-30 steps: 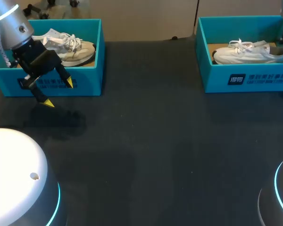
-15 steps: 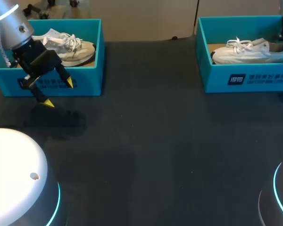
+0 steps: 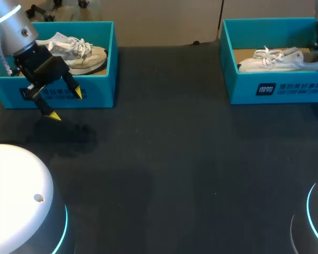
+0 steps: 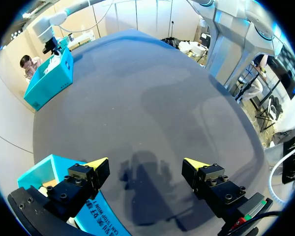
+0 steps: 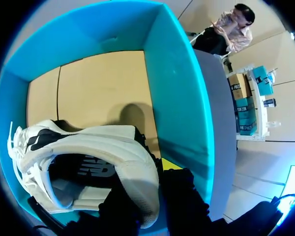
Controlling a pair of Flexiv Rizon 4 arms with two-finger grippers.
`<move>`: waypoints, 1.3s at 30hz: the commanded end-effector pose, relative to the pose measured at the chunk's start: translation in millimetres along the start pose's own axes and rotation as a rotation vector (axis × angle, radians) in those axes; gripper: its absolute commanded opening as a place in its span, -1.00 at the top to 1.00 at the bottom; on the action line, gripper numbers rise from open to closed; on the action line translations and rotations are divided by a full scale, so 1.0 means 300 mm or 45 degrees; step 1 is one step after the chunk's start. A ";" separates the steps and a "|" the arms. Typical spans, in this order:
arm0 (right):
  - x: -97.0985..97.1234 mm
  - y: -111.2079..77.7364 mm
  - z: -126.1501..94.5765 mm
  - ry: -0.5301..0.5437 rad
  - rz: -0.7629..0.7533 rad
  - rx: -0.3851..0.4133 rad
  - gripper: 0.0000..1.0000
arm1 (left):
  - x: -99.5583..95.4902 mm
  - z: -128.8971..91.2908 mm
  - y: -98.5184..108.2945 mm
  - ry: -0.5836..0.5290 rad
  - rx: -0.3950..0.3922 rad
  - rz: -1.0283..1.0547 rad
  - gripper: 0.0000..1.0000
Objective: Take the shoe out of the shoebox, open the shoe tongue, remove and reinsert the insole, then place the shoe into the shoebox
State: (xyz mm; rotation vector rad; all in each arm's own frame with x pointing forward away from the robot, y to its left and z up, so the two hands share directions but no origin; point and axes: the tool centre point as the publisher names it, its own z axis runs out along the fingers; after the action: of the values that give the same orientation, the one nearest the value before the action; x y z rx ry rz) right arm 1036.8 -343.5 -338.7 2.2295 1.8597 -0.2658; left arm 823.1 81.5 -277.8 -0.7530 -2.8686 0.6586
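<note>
In the right shoebox, a white sneaker: low-cut, white upper, white laces loose over the tongue, dark lining around the opening, dark insole with pale print, dark patches near the toe; toe toward the table's middle, heel toward the right arm; tilted over the box's tan cardboard floor, hard to tell whether touching it.

Right gripper clamped on the sneaker's heel collar: one dark finger inside the opening, the other outside behind the heel, yellow tip showing against the teal wall.

Left gripper spread wide, nothing between the yellow tips; above the dark table, just in front of the left shoebox; from the left wrist, the same gripper over bare dark tabletop, a teal corner of that box beside one finger.

By count: two teal shoeboxes, both open-topped, well apart at the far corners of the table; two sneakers, one per box, the second sneaker pale with a darker sole, lying in the left box; two grippers, one gripping, one free.
</note>
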 end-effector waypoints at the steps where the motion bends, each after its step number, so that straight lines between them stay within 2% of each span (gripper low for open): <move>1: -0.006 -0.006 -0.010 0.000 -0.015 -0.016 1.00 | 0.002 -0.002 -0.002 0.001 -0.006 -0.001 -1.00; 3: -0.009 0.002 -0.013 -0.025 0.024 0.034 1.00 | 0.002 -0.002 -0.002 0.001 -0.006 -0.001 -1.00; 6: -0.008 -0.001 -0.026 -0.012 -0.010 -0.008 1.00 | 0.002 -0.002 -0.002 0.001 -0.006 -0.001 -1.00; 15: 0.000 -0.006 -0.013 -0.007 -0.085 -0.040 1.00 | 0.002 -0.002 -0.002 0.001 -0.006 -0.001 -1.00; 29: 0.007 -0.015 -0.008 0.003 -0.106 -0.033 1.00 | 0.002 -0.002 -0.002 0.001 -0.006 -0.001 -1.00; 39: -0.007 -0.018 0.032 0.019 -0.080 -0.042 1.00 | 0.002 -0.002 -0.002 0.001 -0.006 -0.001 -1.00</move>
State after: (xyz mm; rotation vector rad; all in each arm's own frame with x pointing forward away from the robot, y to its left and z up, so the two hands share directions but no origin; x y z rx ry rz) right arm 1032.9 -346.2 -345.8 2.1644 1.9218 -0.2414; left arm 823.1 81.5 -277.8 -0.7530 -2.8686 0.6586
